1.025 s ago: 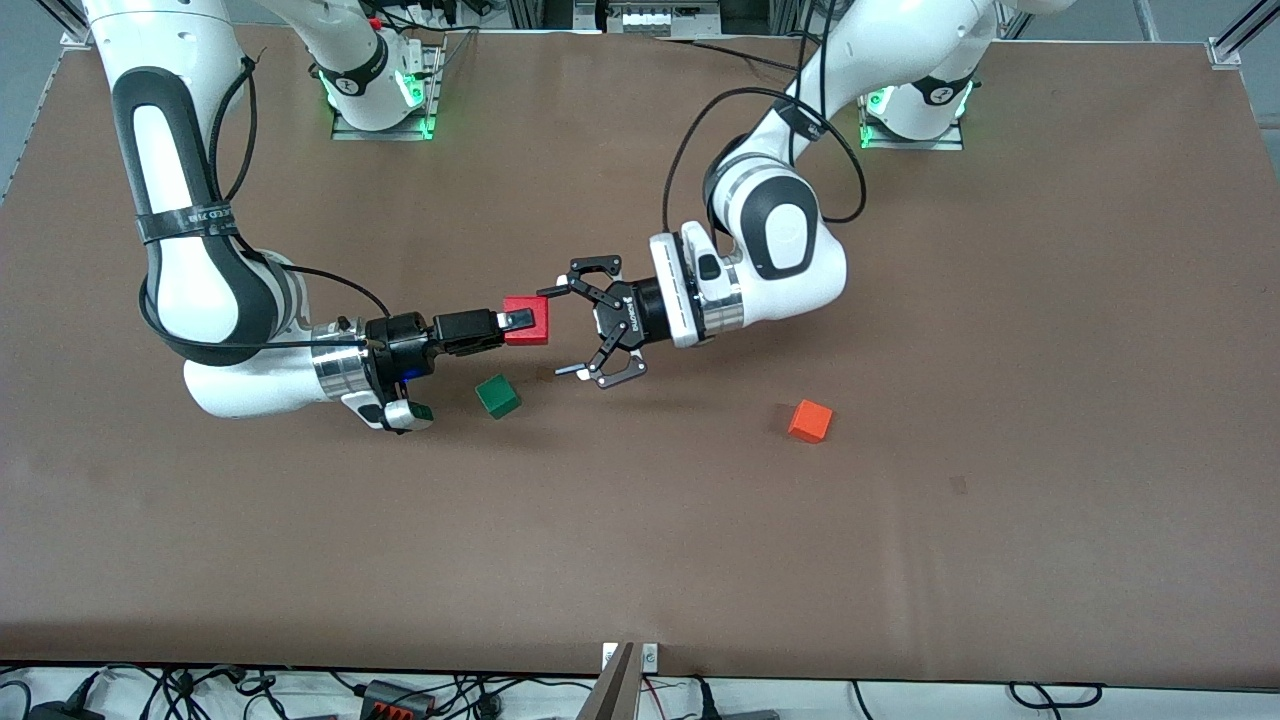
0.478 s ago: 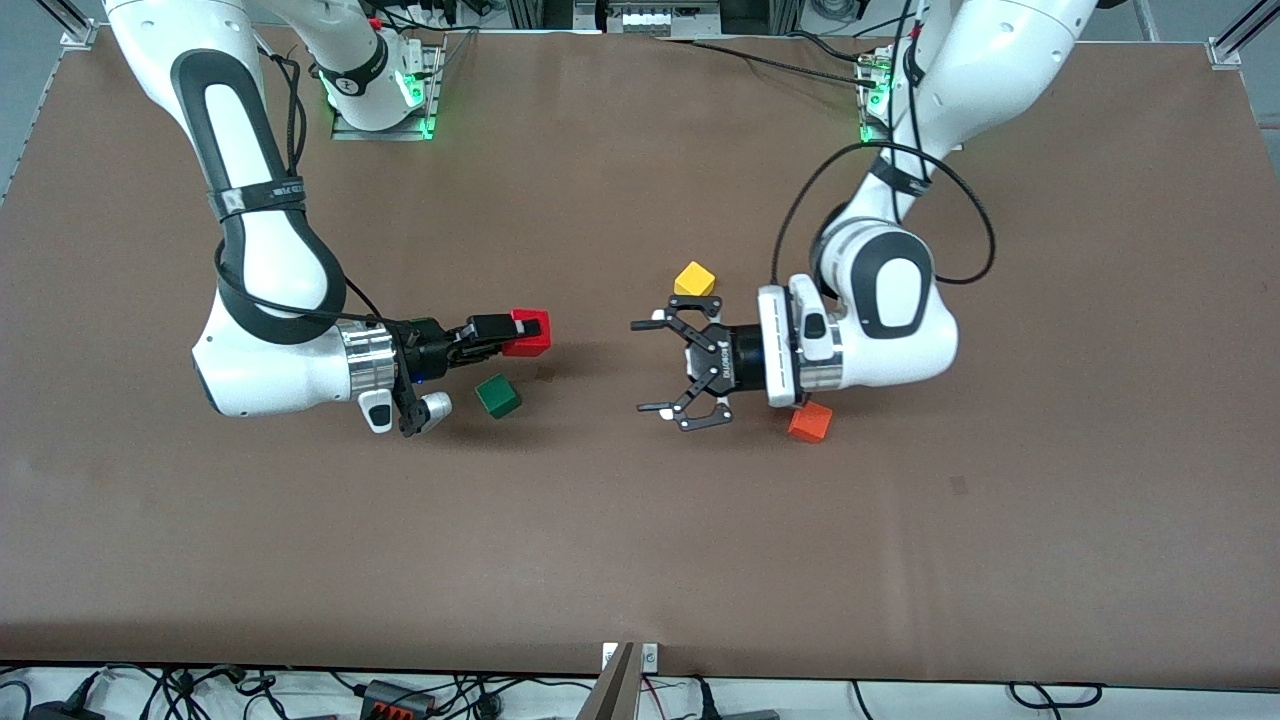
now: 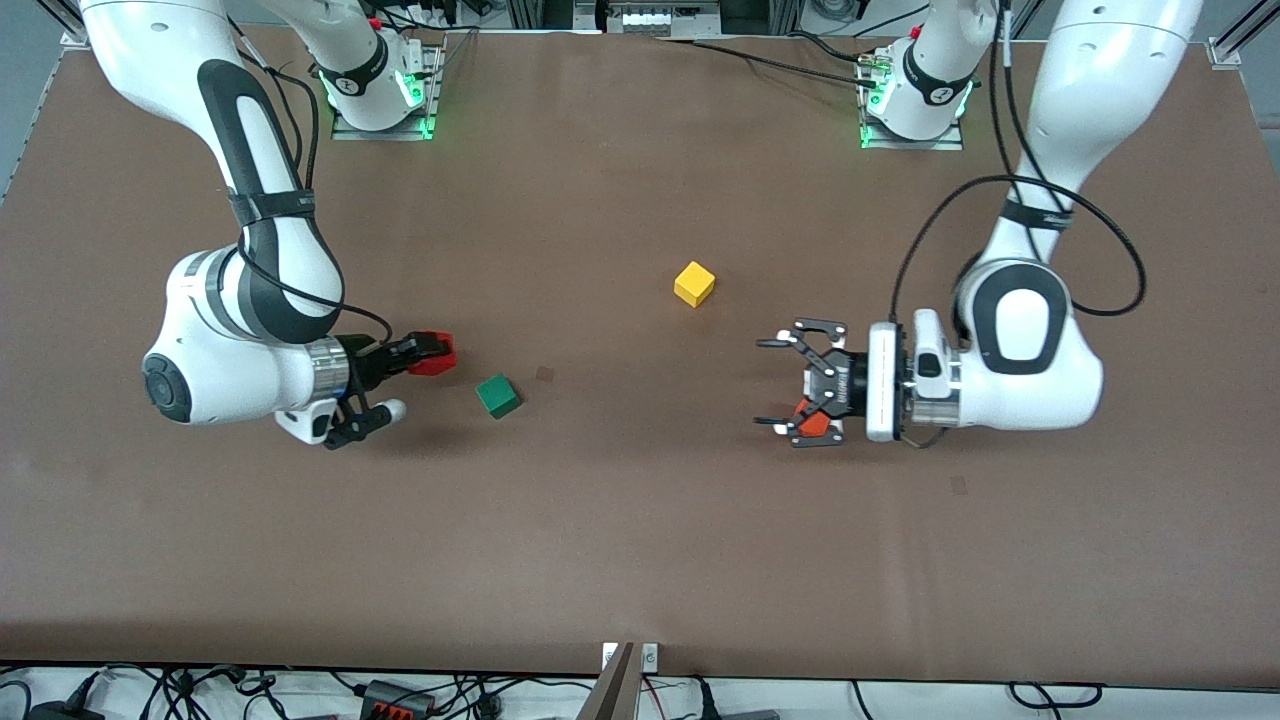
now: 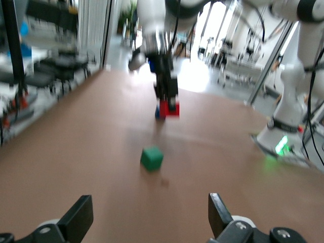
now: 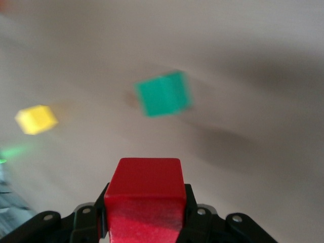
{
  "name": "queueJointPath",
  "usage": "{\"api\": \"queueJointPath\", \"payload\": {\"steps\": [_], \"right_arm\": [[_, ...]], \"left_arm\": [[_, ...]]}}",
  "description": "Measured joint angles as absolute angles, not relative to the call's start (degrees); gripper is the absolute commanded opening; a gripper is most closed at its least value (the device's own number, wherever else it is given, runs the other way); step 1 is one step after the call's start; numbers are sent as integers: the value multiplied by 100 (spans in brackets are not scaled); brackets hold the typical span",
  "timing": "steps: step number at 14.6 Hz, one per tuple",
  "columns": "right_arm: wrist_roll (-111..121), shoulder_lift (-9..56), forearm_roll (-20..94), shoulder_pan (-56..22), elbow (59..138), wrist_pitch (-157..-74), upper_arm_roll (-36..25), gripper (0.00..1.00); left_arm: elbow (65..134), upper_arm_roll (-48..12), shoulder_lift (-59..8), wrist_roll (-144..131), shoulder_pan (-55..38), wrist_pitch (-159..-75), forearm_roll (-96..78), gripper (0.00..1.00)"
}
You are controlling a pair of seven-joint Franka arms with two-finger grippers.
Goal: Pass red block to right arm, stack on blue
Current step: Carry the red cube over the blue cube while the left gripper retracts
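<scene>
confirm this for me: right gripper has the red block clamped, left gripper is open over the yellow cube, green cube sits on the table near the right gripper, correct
One thing is wrong: the left gripper is open over the orange cube, not the yellow cube, which sits alone on the table; the front view shows it. The rest holds: the right gripper is clamped on the red block, and the green cube sits on the table near it.

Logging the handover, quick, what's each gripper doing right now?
Left gripper: open, empty, over the small orange cube.
Right gripper: shut on the small red cube.
</scene>
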State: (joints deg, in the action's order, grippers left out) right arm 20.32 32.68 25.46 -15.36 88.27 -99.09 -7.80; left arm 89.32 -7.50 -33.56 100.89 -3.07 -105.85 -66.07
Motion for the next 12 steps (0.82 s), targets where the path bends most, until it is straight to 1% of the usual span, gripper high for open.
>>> {"api": "queueJointPath", "payload": {"steps": [2, 5, 7, 9, 12], "right_arm": [[1993, 3257, 1936, -1542, 8825, -9909, -997, 0], [1830, 3229, 834, -1540, 8827, -9948, -1210, 0], [1658, 3156, 541, -1541, 8894, -10066, -1347, 0], [1446, 2980, 489, -1539, 9243, -10470, -1463, 0], [1277, 2647, 338, -1535, 10105, -11293, -1527, 0]], "left_arm": [[8878, -749, -3356, 9458, -127, -10450, -5814, 100], [8612, -770, -3350, 8271, -120, -10366, -4693, 100], [8308, -771, -3340, 7224, -128, -10019, -3626, 100], [8020, -772, -3324, 6048, -130, -9593, -2474, 100], [7643, -776, -3302, 4691, -169, -8890, -1291, 100]]}}
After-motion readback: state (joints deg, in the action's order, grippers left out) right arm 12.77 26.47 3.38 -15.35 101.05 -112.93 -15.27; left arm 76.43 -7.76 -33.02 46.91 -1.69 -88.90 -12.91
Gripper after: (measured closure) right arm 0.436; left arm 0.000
